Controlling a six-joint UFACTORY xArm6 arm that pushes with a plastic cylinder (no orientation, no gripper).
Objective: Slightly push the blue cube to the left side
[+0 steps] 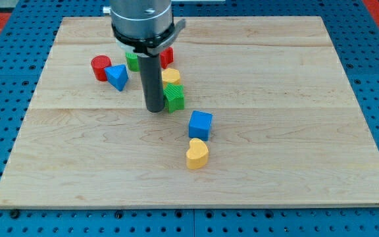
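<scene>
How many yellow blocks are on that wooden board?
2. One yellow heart-shaped block sits just below the blue cube; another yellow block lies above the green block. The rod could hide more.

View: single camera, raised, at the wooden board [255, 164]'s near edge
Facing: downward and toward the far side
Nearness: close; board fills frame
Shared: only one view

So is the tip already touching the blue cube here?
No: my tip sits beside the green block, up and to the view's left of the blue cube, with bare board between them.
</scene>
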